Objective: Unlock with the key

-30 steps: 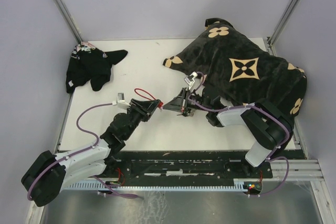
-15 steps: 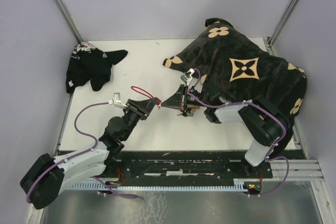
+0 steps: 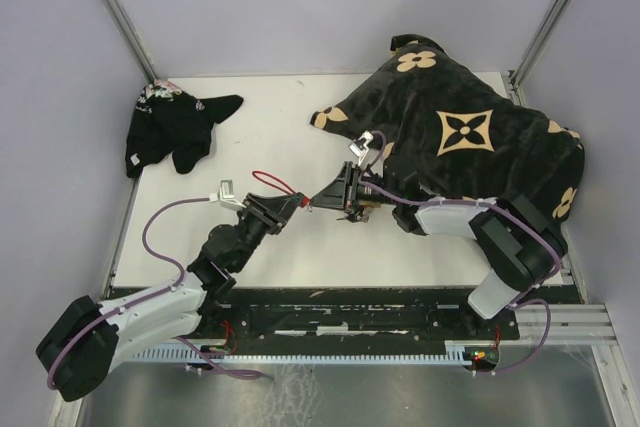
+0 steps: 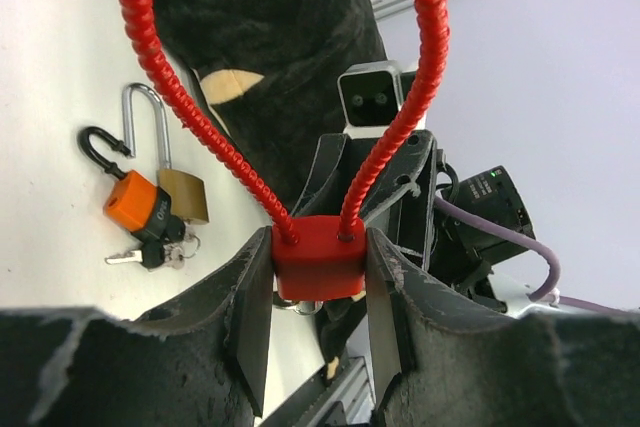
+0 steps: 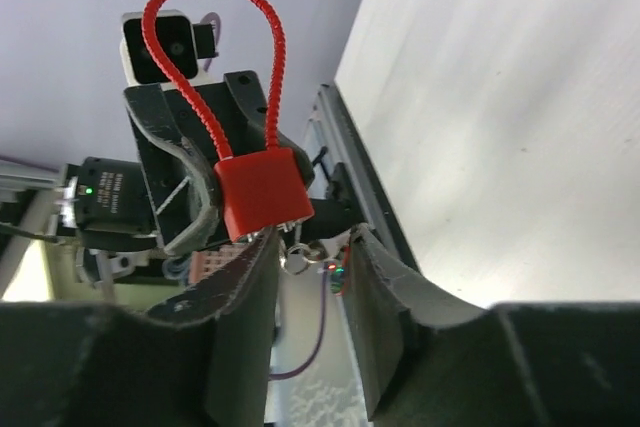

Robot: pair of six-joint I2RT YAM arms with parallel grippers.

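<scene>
White table (image 3: 260, 257), three padlocks, two grippers

Two arms are seen, built of black joint housings and white-grey link shells. A purple cable is looped along each arm. Left gripper (image 3: 291, 203) and right gripper (image 3: 322, 197) are fitted with black fingers (image 4: 252, 312), scuffed and chipped at the edges. A small grey camera block is mounted on each wrist. A green LED is lit on one wrist.
</scene>
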